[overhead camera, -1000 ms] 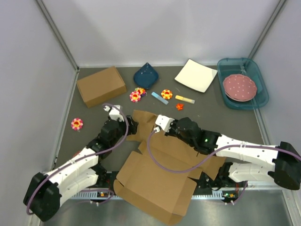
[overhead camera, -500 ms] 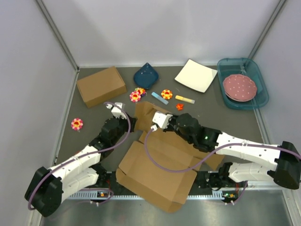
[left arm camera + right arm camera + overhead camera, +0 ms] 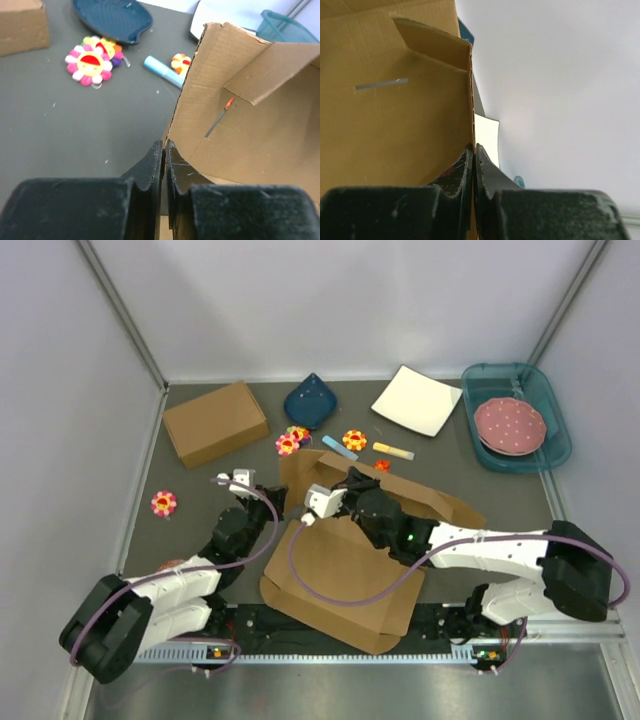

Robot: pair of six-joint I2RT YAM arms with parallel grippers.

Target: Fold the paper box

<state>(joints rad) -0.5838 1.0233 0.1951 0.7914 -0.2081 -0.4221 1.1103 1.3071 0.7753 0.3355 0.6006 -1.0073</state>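
I'm standing by the dark grey table [image 3: 200, 490], where the plain brown cardboard mailer cut-out [image 3: 340, 585] is lying in the middle, close to the arms' bases. Its wide base panel is lying flat and its far flaps are standing up.

The left gripper [image 3: 164, 150] is pinching the lower edge of the upright left flap, its black fingers pressed together on the cardboard. The right gripper [image 3: 474, 151] is clamping the top edge of the raised wall, its fingers closed on the thin board. A narrow slot is showing in that wall.

Beyond the cut-out, a deeper blocky brown cardboard box [image 3: 215, 422] is sitting at the far left. A dark blue leaf-shaped dish [image 3: 310, 400] and a white square plate [image 3: 417, 400] are lying along the back. A clear teal plastic tray [image 3: 478, 377] is holding a pink dotted plate [image 3: 510, 425]. A pink-and-yellow flower toy [image 3: 164, 503] is lying alone by the left wall.
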